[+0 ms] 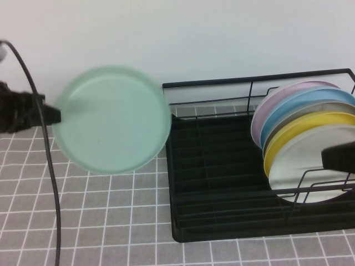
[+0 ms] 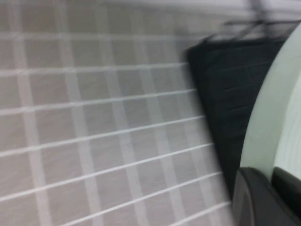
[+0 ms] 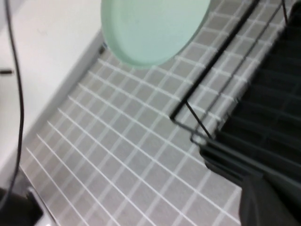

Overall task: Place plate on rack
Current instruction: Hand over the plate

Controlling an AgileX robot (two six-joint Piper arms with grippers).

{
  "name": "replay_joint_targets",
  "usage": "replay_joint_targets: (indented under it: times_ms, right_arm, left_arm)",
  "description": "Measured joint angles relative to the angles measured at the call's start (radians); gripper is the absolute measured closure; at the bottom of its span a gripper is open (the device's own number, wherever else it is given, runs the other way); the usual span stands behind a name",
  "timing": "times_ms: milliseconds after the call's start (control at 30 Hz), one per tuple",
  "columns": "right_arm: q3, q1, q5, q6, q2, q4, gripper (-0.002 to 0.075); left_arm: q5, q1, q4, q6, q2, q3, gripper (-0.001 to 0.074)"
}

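Plate (image 1: 112, 118) pinched edgewise in left claw (image 1: 57, 114), airborne beside rack (image 1: 222, 183) — could slip; right claw (image 1: 338, 158) closed, parked over rack.

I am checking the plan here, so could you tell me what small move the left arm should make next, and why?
Probably carry the plate rightward over the rack. The left gripper is shut on its rim and holds it above the table, left of the rack, whose left part is free; other plates fill the right end. The right gripper hangs shut over that end.
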Motion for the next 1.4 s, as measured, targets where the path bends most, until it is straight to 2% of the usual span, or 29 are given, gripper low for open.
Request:
replay_joint_targets:
  times_ms: [100,233,333,533,667,833,967,1267,1400]
  right_arm:
    - [0.000,0.000,-0.005,0.000,0.000,0.064,0.0727]
    - [0.000,0.000,-0.007,0.000,0.000,0.152,0.0704]
    - [0.000,0.000,-0.007,0.000,0.000,0.213,0.0634]
    - [0.000,0.000,-0.007,0.041,0.000,0.246,0.0438]
    - [0.000,0.000,0.006,0.050,0.000,0.237,0.0376]
    - [0.000,0.000,0.007,0.054,0.000,0.209,0.0363]
    - [0.000,0.000,0.007,0.055,0.000,0.208,0.0362]
    - [0.000,0.000,-0.001,0.055,0.000,0.207,0.0363]
    - [0.000,0.000,-0.001,0.055,0.000,0.207,0.0418]
  left_arm:
    - [0.050,-0.010,-0.061,0.017,-0.073,0.000,0.0731]
    - [0.075,-0.081,-0.075,0.012,-0.157,0.000,0.0731]
    - [0.086,-0.159,-0.048,-0.019,-0.190,0.000,0.0731]
    - [0.080,-0.290,-0.039,-0.069,-0.204,0.000,0.0731]
    - [0.066,-0.368,-0.041,-0.075,-0.204,0.000,0.0731]
    - [0.021,-0.452,-0.041,-0.091,-0.204,0.000,0.0731]
    - [0.005,-0.482,-0.041,-0.099,-0.204,0.000,0.0731]
    - [0.009,-0.492,-0.070,-0.100,-0.204,0.000,0.0731]
    - [0.023,-0.492,-0.070,-0.100,-0.204,0.000,0.0731]
